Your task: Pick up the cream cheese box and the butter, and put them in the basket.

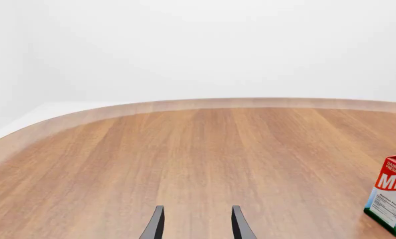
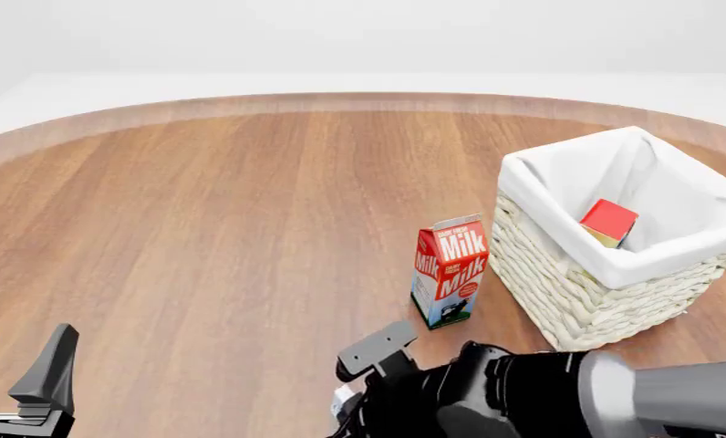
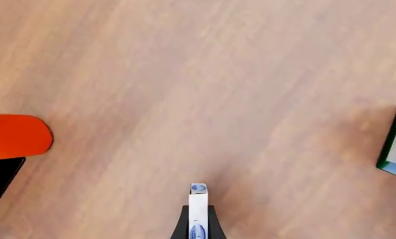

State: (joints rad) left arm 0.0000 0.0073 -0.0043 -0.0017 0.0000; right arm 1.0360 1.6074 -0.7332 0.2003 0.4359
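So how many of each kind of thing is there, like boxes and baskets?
Food boxes: 3 — milk carton, butter inside the basket, cream cheese box in the right gripper
Baskets: 1 — basket
Grippers: 2 — right, and left gripper, open
Total: 6

Butter [image 2: 609, 222] half sunk in basket [image 2: 582, 283] (label unreadable) — milk carton [image 1: 392, 199] fully in view.

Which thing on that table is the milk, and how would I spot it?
Find the big woven basket with white cloth lining on the right of the wooden table. Just left of it stands the milk carton, upright, the only tall red-and-white box with "Milk" printed on it.
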